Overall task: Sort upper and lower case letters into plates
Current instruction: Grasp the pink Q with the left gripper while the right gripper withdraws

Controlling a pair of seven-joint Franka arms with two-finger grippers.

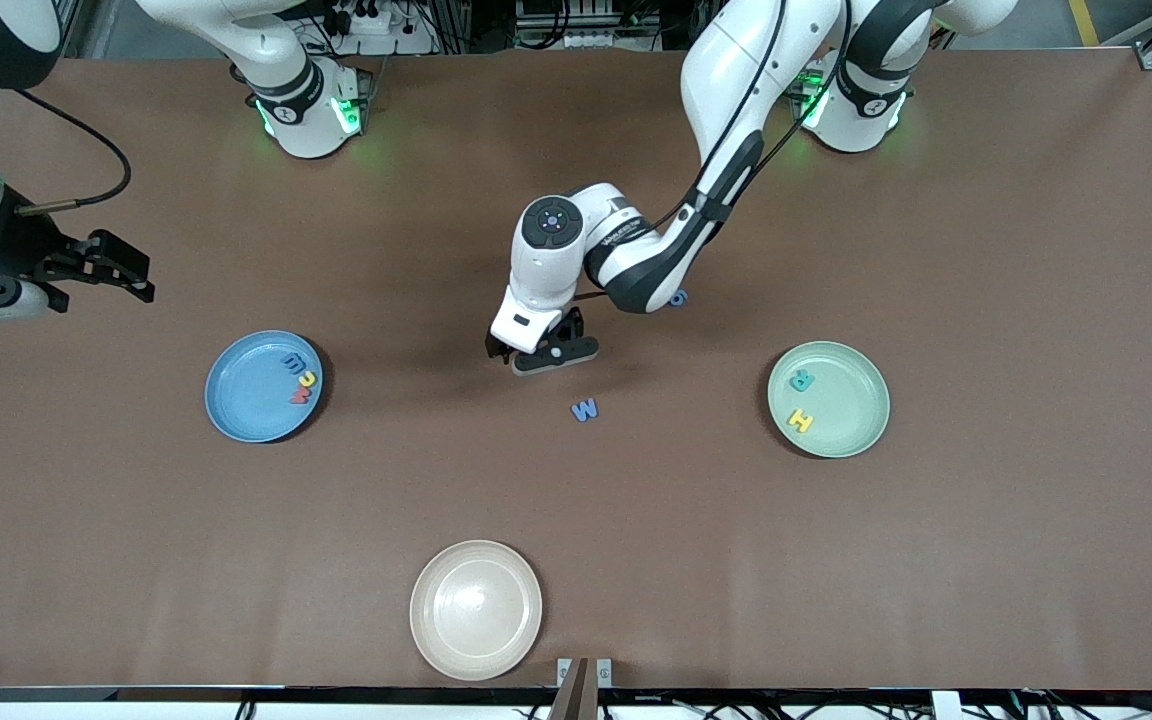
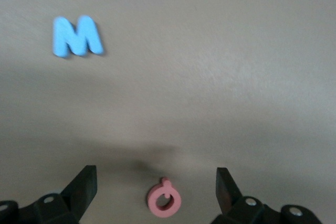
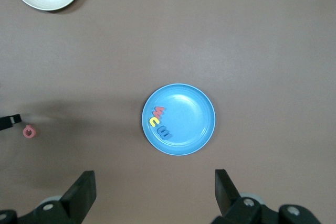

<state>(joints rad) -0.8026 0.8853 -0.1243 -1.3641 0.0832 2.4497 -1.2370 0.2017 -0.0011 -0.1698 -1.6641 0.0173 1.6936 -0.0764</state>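
While the brown table (image 1: 986,560) carries everything, the blue plate (image 1: 248,392) serves as the landmark, lying toward the right arm's end. On its rim side facing the table's middle, three small letters sit in a short row: a blue one (image 1: 292,362), a yellow one (image 1: 307,378) and a red one (image 1: 302,396); their row runs roughly nearer-to-farther from the front camera. The pale green plate (image 1: 841,425) lies well apart from the blue plate, toward the left arm's end, holding a teal R (image 1: 802,380) and a yellow H (image 1: 800,420). A cream plate (image 1: 476,610) sits nearer the front camera than the blue plate, with nothing in it.

Between the blue plate and the green one, the left gripper (image 1: 536,355) hangs low over the table with its fingers spread wide, holding nothing. In its wrist view a red Q (image 2: 164,200) lies flat between the fingertips, its tail pointing toward a blue W (image 1: 585,409) that lies near on bare table. A small blue letter (image 1: 678,297) peeks out beside the left arm's wrist. The right gripper (image 1: 126,270) waits high over the table's edge past the blue plate, fingers spread, gripping nothing.
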